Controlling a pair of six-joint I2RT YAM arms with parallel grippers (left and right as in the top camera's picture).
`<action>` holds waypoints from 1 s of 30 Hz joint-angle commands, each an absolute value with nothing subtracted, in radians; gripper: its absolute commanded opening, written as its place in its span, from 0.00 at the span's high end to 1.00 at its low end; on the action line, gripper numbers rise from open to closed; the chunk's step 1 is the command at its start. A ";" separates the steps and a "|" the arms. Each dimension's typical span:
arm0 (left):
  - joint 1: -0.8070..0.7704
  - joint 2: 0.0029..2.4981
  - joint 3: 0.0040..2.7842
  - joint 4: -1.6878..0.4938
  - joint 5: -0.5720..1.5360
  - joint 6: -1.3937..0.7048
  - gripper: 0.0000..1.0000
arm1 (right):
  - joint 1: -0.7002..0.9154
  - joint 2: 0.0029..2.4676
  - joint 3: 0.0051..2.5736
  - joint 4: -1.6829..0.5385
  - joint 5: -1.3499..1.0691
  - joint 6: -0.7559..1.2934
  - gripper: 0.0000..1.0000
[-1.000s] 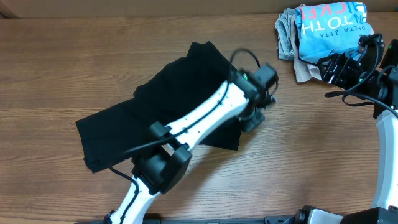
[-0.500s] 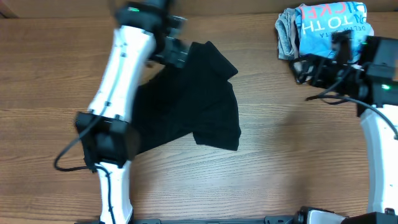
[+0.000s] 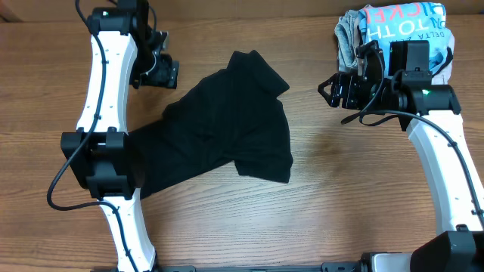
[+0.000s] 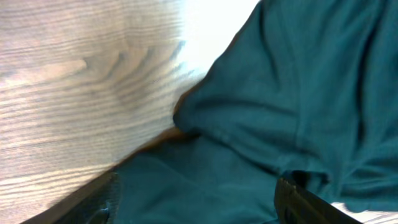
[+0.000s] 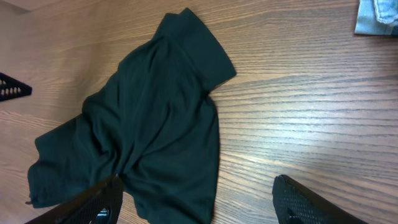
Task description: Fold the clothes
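The black T-shirt (image 3: 227,128) lies crumpled and partly folded over itself in the middle of the wooden table. My left gripper (image 3: 160,72) hovers off its back left corner, open and empty. In the left wrist view the shirt (image 4: 280,106) fills the lower right, and the cloth runs under the spread jaws of the left gripper (image 4: 199,208). My right gripper (image 3: 333,89) hangs open to the right of the shirt, holding nothing. The right wrist view takes in the whole shirt (image 5: 149,124) ahead of the open right gripper (image 5: 196,205), whose fingertips (image 5: 305,202) stand over bare wood.
A pile of other garments (image 3: 393,34), topped by a light blue shirt with lettering, sits at the back right, just behind the right arm. Its corner, a grey-blue denim garment, shows in the right wrist view. Bare wood (image 3: 363,174) surrounds the black shirt.
The left arm has swung from the shirt's right edge to the back left, and its jaws have opened. The right gripper has moved left, away from the garment pile.
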State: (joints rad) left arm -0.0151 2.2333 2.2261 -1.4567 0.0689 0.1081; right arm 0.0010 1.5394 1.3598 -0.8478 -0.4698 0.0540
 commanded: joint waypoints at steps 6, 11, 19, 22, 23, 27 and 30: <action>-0.023 2.237 2.029 -1.360 0.046 0.187 0.31 | 0.007 1.547 1.386 -0.842 -0.461 0.060 0.19; -0.026 2.237 1.941 -1.329 0.079 0.186 0.44 | 0.007 1.547 1.386 -0.845 -0.461 0.060 0.20; -0.030 2.237 1.890 -1.270 0.131 0.168 0.51 | 0.007 1.547 1.386 -0.847 -0.461 0.061 0.20; -0.039 2.237 1.866 -1.223 0.133 0.167 0.53 | 0.007 1.547 1.385 -0.856 -0.461 0.060 0.20; -0.045 2.237 1.860 -1.206 0.144 0.168 0.54 | 0.007 1.547 1.382 -0.859 -0.461 0.060 0.20; -0.080 2.237 1.856 -1.165 0.193 0.173 0.55 | 0.007 1.551 1.378 -0.869 -0.460 0.060 0.20; -0.117 2.237 1.853 -1.128 0.183 0.188 0.55 | 0.007 1.551 1.378 -0.870 -0.460 0.060 0.20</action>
State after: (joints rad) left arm -0.0776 2.2337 1.8599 -1.1442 0.1524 0.1680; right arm 0.0017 1.5440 1.3598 -0.8696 -0.4641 0.0563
